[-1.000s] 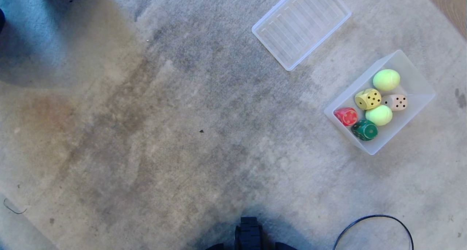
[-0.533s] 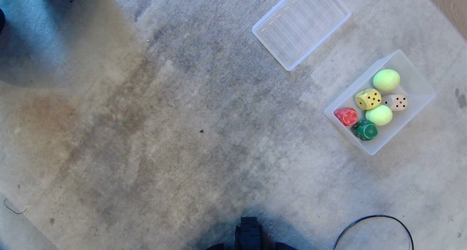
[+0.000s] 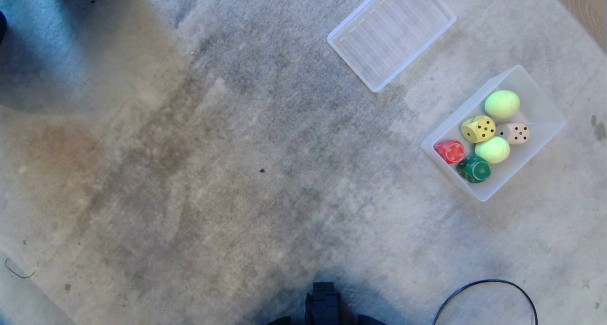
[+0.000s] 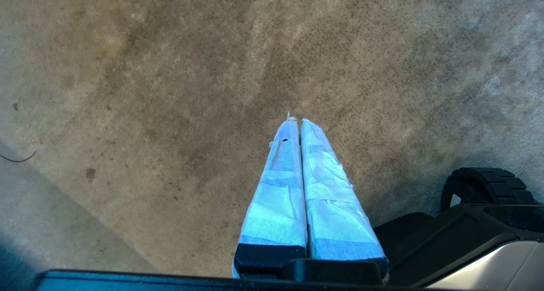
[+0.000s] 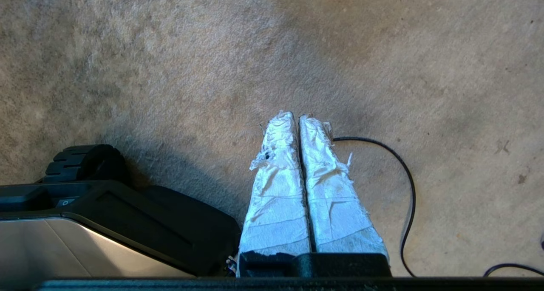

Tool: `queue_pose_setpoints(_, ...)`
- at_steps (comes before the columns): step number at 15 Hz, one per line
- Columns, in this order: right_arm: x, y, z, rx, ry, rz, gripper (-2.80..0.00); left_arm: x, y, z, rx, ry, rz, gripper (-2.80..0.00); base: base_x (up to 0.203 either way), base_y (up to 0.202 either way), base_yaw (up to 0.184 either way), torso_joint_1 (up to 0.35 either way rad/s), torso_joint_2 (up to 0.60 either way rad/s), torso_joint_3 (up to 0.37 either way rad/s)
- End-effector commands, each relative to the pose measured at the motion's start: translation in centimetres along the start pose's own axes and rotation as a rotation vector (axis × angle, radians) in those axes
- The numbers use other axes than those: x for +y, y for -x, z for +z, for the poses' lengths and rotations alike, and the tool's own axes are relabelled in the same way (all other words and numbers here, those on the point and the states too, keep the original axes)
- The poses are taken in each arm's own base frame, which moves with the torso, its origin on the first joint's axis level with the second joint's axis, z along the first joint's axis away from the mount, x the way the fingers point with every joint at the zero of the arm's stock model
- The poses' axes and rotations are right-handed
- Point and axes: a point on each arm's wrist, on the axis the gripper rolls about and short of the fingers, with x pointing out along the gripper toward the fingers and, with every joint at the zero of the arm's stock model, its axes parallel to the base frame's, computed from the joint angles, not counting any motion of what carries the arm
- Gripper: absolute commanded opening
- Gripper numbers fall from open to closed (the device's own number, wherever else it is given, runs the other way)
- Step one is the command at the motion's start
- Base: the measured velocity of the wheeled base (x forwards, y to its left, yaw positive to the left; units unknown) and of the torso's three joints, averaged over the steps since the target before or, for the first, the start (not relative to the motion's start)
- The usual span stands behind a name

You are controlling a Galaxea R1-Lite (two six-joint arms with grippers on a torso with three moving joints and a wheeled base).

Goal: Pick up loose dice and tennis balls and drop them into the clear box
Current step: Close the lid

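The clear box [image 3: 540, 97] sits on the carpet at the right of the head view. Inside it lie two tennis balls [image 3: 502, 104] [image 3: 492, 150] and the dice: yellow [image 3: 478, 128], cream [image 3: 516, 133], red [image 3: 450, 151] and green [image 3: 474, 169]. Neither arm shows in the head view. My left gripper [image 4: 296, 120] is shut and empty, low beside the robot's base over bare carpet. My right gripper [image 5: 296, 115] is also shut and empty, on the base's other side, near a black cable.
A flat ribbed clear tray [image 3: 391, 30] lies on the carpet behind the box. A black cable [image 3: 483, 287] loops near the base at the lower right, also seen as a cable [image 5: 401, 168] in the right wrist view. The base's wheel [image 3: 325, 300] shows at the bottom edge.
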Motion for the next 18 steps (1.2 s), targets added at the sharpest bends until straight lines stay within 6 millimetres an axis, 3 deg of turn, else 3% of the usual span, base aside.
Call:
queue_pose_setpoints(1, -0.01, 0.06, -0.12, -0.004, 0.0, 0.0, -2.8, 0.0, 0.0, 0.0, 0.0, 0.0, 0.0, -2.8, 0.0, 0.0, 0.0, 0.0, 0.0, 0.0)
queue_pose_setpoints(14, -0.01, 0.07, -0.1, -0.004, 0.0, -0.001, -2.8, 0.0, 0.0, 0.0, 0.0, 0.0, -0.001, -2.8, 0.0, 0.0, 0.0, 0.0, 0.0, 0.0)
queue_pose_setpoints(18, -0.01, 0.07, -0.08, -0.005, 0.0, 0.0, -2.8, 0.0, 0.0, 0.0, 0.0, 0.0, -0.001, -2.8, 0.002, -0.005, 0.134, 0.002, 0.0, 0.002)
